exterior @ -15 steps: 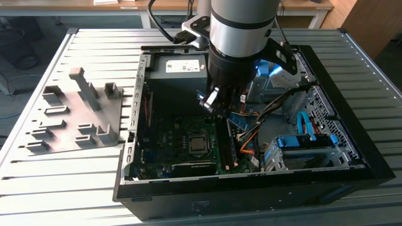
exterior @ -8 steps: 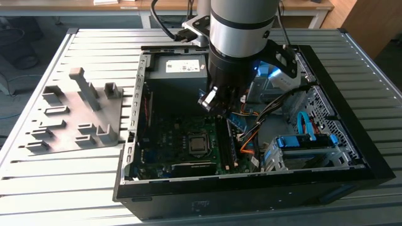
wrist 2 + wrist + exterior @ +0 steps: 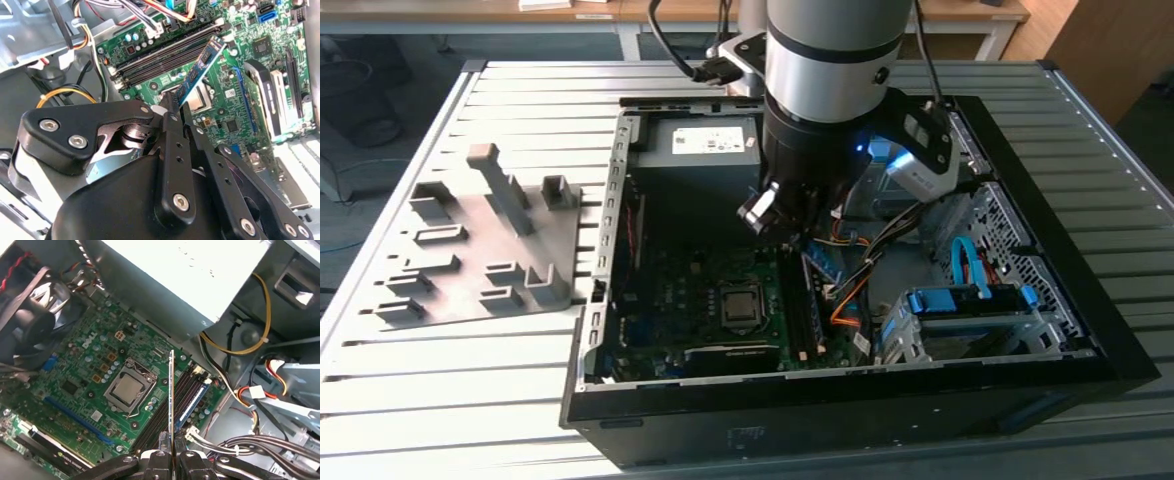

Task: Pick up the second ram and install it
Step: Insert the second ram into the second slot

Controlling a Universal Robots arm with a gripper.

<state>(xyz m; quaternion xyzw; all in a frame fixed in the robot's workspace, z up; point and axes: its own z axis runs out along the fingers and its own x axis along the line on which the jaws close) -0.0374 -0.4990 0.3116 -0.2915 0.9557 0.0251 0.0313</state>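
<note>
The pincer (image 3: pixel 172 109) is clenched on the second ram (image 3: pixel 199 67). It grips one short end, so the stick juts out past the fingertips toward the motherboard (image 3: pixel 80 365). In the first wrist view the stick shows edge-on as a thin line over the memory slots (image 3: pixel 180 390). It slants across them, clear of the board and not seated.

In the exterior view the pincer hangs inside the open computer case (image 3: pixel 854 420). The power-supply box (image 3: pixel 700 150) is at about eleven o'clock from it and the processor socket (image 3: pixel 740 305) at about seven. The grey fixture (image 3: pixel 480 250) sits on the worktop (image 3: pixel 400 360), well apart at nine o'clock.

To do this step well, I would square the stick to one slot along its whole length before it touches. Held by one end, it may tip, so the far end could meet the slot first and bind. The push should go straight into the board and be spread evenly. The loose cables (image 3: pixel 234 353) beside the slots should stay out from under the stick. Whether the slot latches are open I cannot tell; they may be, and that is worth confirming first.
</note>
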